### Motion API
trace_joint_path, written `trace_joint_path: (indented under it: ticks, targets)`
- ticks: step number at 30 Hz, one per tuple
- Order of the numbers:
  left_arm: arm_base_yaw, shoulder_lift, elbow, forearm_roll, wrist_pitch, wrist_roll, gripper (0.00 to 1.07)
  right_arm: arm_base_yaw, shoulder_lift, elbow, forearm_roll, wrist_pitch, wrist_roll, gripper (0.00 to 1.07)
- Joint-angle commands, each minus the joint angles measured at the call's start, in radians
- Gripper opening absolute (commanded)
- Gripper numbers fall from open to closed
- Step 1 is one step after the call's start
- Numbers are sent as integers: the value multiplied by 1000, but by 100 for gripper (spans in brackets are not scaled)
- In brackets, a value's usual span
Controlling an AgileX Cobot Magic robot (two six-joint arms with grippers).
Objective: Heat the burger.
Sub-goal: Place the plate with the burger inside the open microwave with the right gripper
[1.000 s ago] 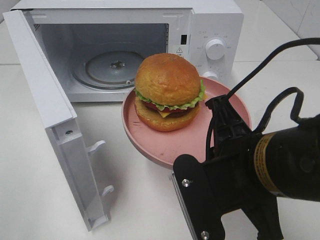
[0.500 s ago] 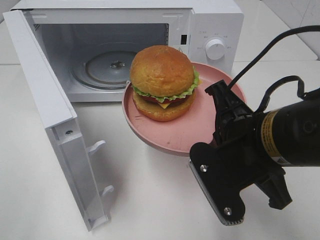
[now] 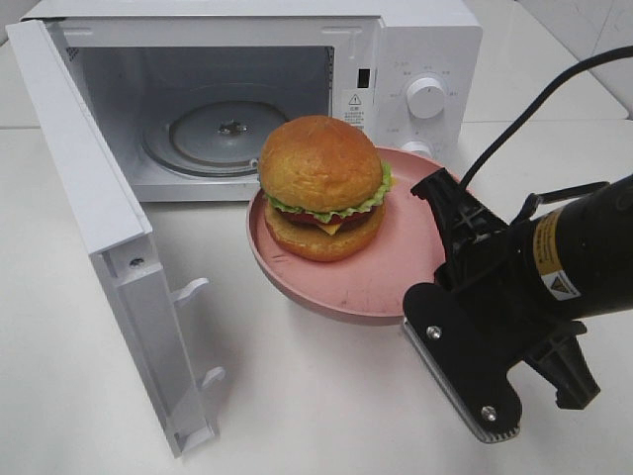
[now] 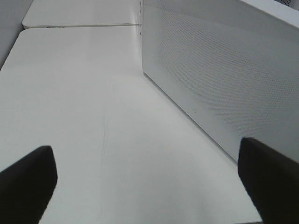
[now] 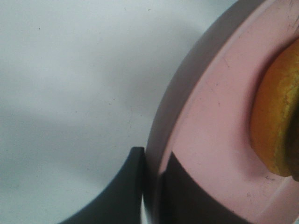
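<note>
The burger [image 3: 321,183] with golden buns, lettuce and cheese sits on a round pink plate [image 3: 366,282]. The plate hangs above the table just in front of the open microwave [image 3: 425,49]. My right gripper [image 3: 438,193] is shut on the plate's right rim. In the right wrist view its dark fingers [image 5: 126,186] pinch the pink plate rim [image 5: 205,126], and the burger's bun [image 5: 278,116] shows at the edge. My left gripper [image 4: 147,179] stands open over bare table beside a white perforated panel [image 4: 224,70] of the microwave. It does not show in the high view.
The microwave door [image 3: 89,198] is swung wide open to the left, with the glass turntable [image 3: 223,134] inside the cavity. Two knobs [image 3: 426,97] are on the control panel to the right. A black cable [image 3: 534,99] runs from the right arm.
The right arm has shifted rightward in the high view. The plate with the burger rose toward the microwave opening, then came back down slightly. The grip on the rim holds.
</note>
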Motion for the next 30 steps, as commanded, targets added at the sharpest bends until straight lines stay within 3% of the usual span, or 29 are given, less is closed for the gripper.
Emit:
trace_joint_path:
  ticks: [1, 5, 10, 16, 30]
  targets:
    - [2, -21, 4, -4, -7, 3, 103, -24, -11, -9, 80, -51, -130, 0]
    - [2, -21, 4, -4, -7, 3, 103, -60, -11, -16, 223, -48, -345, 0]
    - [2, -21, 4, -4, -7, 3, 103, -62, -11, -45, 303, -47, -458, 0]
    - [2, -21, 4, -4, -7, 3, 103, -109, -11, -72, 300, -33, -484, 0]
    - [2, -21, 4, -4, -7, 3, 103, -106, -11, -84, 342, -53, -480, 0]
